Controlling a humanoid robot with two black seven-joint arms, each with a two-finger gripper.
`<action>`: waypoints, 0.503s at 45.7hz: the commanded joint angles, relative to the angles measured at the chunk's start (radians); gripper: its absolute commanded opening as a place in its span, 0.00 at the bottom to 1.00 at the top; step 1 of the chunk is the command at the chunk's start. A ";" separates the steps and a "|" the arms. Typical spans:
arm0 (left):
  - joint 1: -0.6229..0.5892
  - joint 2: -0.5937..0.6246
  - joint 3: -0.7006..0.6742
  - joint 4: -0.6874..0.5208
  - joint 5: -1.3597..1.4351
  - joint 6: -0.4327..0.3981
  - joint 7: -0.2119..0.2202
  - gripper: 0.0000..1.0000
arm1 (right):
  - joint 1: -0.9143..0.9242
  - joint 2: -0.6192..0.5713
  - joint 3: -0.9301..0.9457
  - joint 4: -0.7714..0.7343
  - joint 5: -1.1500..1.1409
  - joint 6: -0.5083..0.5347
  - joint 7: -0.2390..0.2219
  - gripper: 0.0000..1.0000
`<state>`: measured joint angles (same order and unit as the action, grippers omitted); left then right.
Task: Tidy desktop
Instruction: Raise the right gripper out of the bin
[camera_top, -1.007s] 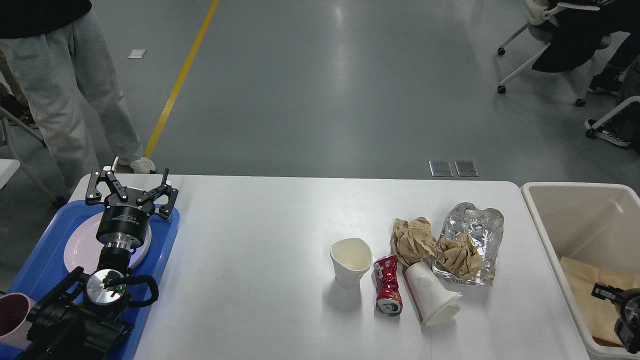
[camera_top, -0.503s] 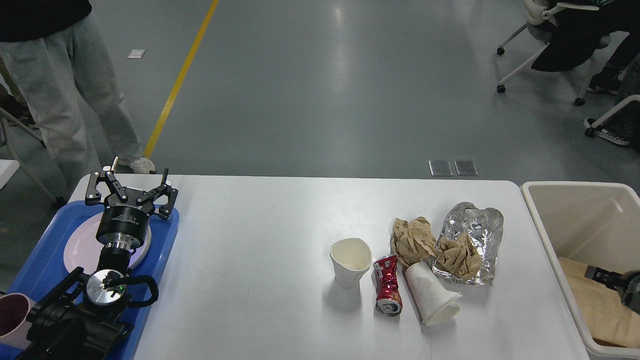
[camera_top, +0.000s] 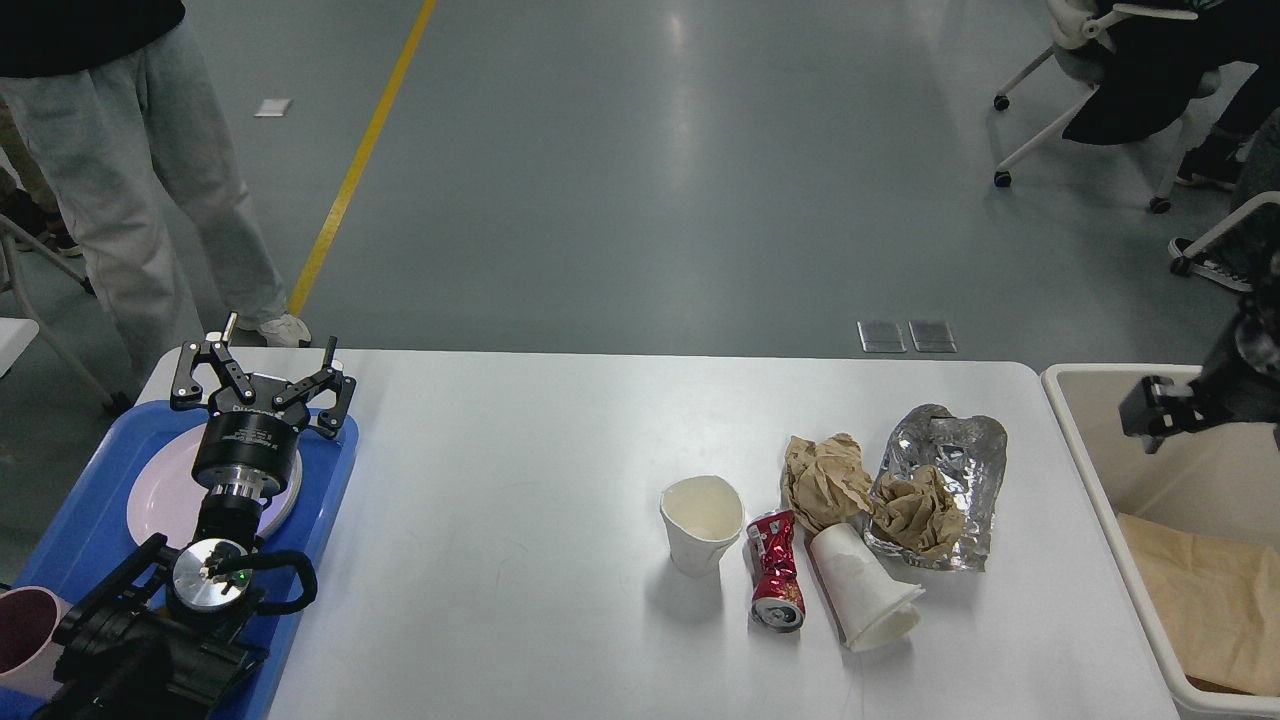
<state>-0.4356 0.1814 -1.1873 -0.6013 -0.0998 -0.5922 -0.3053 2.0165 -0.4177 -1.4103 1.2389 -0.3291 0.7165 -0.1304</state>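
The desktop (camera_top: 500, 480) fills the lower half of my view, carrying two white paper cups, one upright (camera_top: 702, 524) and one tipped (camera_top: 864, 589), one crushed red can (camera_top: 776, 584), two brown paper wads and one foil sheet (camera_top: 950, 470). My left gripper (camera_top: 262, 379) hangs jaws wide over the blue tray (camera_top: 95, 500); my right gripper (camera_top: 1160, 410) sits above the beige bin (camera_top: 1090, 440), blurred, jaw state cannot be told

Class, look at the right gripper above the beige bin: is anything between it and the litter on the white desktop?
Nothing visible blocks it. The right gripper hangs over the bin; only the bin's near wall and bare desktop separate it from the foil wrapper, the nearest piece.
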 joint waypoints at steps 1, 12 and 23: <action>0.000 0.000 0.000 0.000 0.000 0.000 0.000 0.96 | 0.174 0.077 0.045 0.115 0.037 0.139 -0.001 1.00; 0.000 0.000 0.000 0.000 0.000 0.000 0.000 0.96 | 0.461 0.180 0.111 0.355 0.179 0.045 0.005 1.00; 0.000 0.000 0.000 0.000 0.000 0.000 -0.002 0.96 | 0.470 0.209 0.126 0.401 0.196 -0.045 0.008 1.00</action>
<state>-0.4347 0.1813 -1.1873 -0.6013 -0.0997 -0.5922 -0.3054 2.4850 -0.2147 -1.2943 1.6321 -0.1366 0.6801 -0.1231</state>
